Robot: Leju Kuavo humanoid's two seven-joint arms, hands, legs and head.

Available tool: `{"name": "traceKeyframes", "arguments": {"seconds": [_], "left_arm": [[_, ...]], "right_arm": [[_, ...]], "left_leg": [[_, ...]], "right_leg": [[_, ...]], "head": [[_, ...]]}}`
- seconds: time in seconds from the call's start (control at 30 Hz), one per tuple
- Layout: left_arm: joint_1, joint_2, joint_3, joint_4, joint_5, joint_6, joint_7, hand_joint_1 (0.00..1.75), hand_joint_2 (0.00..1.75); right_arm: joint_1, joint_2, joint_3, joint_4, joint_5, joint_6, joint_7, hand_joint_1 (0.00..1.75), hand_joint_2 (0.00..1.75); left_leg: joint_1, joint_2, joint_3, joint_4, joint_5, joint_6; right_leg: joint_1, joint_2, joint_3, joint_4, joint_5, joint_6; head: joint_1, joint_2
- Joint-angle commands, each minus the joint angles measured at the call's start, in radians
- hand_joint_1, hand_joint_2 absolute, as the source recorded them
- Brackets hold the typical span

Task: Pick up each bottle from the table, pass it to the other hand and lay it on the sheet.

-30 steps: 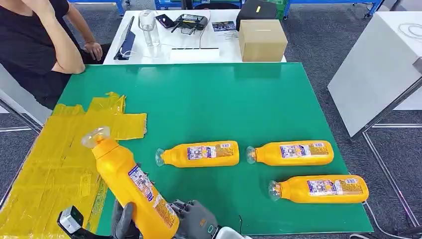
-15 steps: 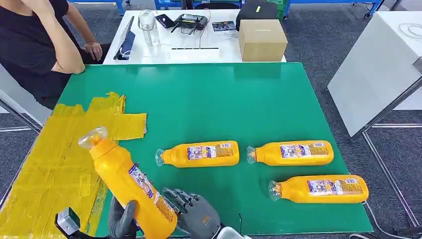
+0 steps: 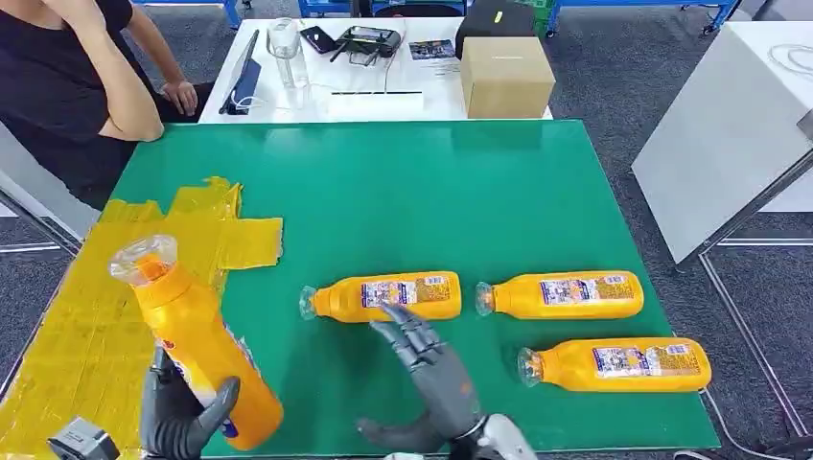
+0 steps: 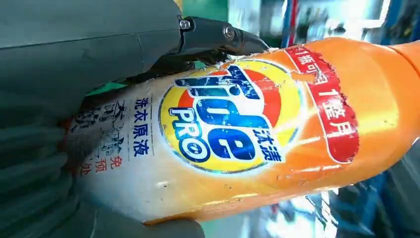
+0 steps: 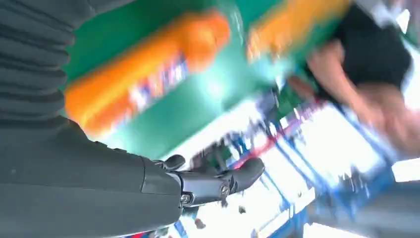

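The left hand (image 3: pixel 182 414) wraps its fingers (image 4: pixel 218 35) around the base of a tilted orange detergent bottle (image 3: pixel 192 345) above the yellow sheet (image 3: pixel 86 316). The right hand (image 3: pixel 431 383) hovers empty, fingers spread, just below three bottles (image 3: pixel 388 296) lying on the green table (image 3: pixel 431 192).

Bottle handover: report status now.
Left hand holds the bottle, tilted, cap end over the yellow sheet. Right hand open, empty. Three bottles lie on the green table. Nothing blocking.
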Motion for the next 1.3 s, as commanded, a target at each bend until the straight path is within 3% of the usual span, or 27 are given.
{"name": "traceKeyframes", "arguments": {"seconds": [0.03,0.2,0.3,0.5,0.6,0.77,0.93,1.03,1.13,1.23,1.3], "left_arm": [[-0.097,0.128,0.181,-0.021,-0.397,0.271,0.022,1.75,1.75],[-0.168,0.27,0.228,0.187,-0.867,0.563,0.126,1.75,1.75],[-0.137,0.32,0.251,0.288,-1.119,0.636,0.154,1.75,1.75],[-0.133,0.311,0.252,0.29,-1.127,0.655,0.146,1.75,1.75],[-0.146,0.363,0.214,0.395,-1.3,0.648,0.213,1.75,1.75],[-0.161,0.434,0.131,0.563,-1.404,0.675,0.226,1.75,1.75],[-0.091,0.527,-0.047,0.53,-1.445,0.71,0.239,1.75,1.75],[-0.05,0.598,-0.149,0.478,-1.46,0.71,0.314,1.75,1.75],[-0.069,0.86,-0.539,0.428,-1.46,0.719,0.648,1.75,1.75],[-0.074,0.883,-0.584,0.418,-1.46,0.716,0.686,1.75,1.75],[-0.155,0.951,-0.774,0.419,-1.46,0.709,0.799,1.75,1.75]], "right_arm": [[0.111,0.017,-0.289,-0.22,-0.029,0.037,-0.104,0.0,1.75],[0.035,-0.008,-0.299,-0.173,-0.102,0.093,-0.12,0.0,1.75],[-0.012,-0.025,-0.289,-0.144,-0.135,0.118,-0.133,0.0,1.75],[-0.012,-0.026,-0.284,-0.147,-0.137,0.115,-0.132,0.0,1.75],[-0.075,-0.035,-0.256,-0.108,-0.149,0.128,-0.122,0.0,1.75],[-0.123,-0.035,-0.235,-0.061,-0.16,0.131,-0.116,0.0,1.75],[-0.137,-0.046,-0.228,-0.041,-0.17,0.142,-0.118,0.0,1.75],[-0.142,-0.047,-0.225,-0.032,-0.173,0.146,-0.119,0.0,1.75],[-0.15,-0.051,-0.216,-0.021,-0.179,0.152,-0.117,0.0,1.75],[-0.15,-0.05,-0.215,-0.019,-0.179,0.151,-0.117,0.0,1.75],[-0.147,-0.05,-0.21,-0.02,-0.177,0.152,-0.115,0.0,1.75]], "left_leg": [[0.004,-0.001,0.005,-0.001,-0.002,-0.003],[0.001,0.001,0.005,-0.002,0.001,-0.002],[0.002,0.005,0.007,-0.004,0.0,-0.002],[0.003,0.005,0.008,-0.002,-0.001,-0.002],[0.001,0.005,0.005,-0.002,0.0,-0.001],[0.0,0.005,0.006,-0.003,0.001,-0.001],[0.002,0.005,0.006,-0.002,0.0,-0.002],[0.002,0.004,0.007,-0.002,0.0,-0.002],[0.002,0.001,0.006,-0.001,0.0,-0.002],[0.003,-0.002,0.008,-0.001,0.0,-0.002],[0.003,0.001,0.007,-0.002,0.001,-0.003]], "right_leg": [[0.005,-0.004,0.007,-0.003,-0.001,-0.003],[0.001,-0.001,0.004,-0.002,0.001,-0.002],[0.002,0.003,0.006,-0.003,0.001,-0.002],[0.004,0.001,0.008,-0.003,0.0,-0.002],[0.001,0.002,0.005,-0.001,0.0,-0.001],[0.0,0.002,0.005,-0.001,0.001,-0.002],[0.002,0.001,0.006,-0.002,0.0,-0.002],[0.002,0.003,0.008,-0.002,0.0,-0.002],[0.002,0.0,0.008,-0.001,0.0,-0.002],[0.003,-0.003,0.006,-0.001,-0.001,-0.002],[0.003,-0.001,-0.001,-0.002,0.0,-0.003]], "head": [[-0.001,0.0],[-0.001,0.0],[-0.001,0.0],[-0.001,0.0],[-0.001,0.0],[-0.001,0.0],[0.0,0.0],[-0.001,0.0],[-0.001,0.0],[0.0,0.0],[-0.001,0.0]]}}
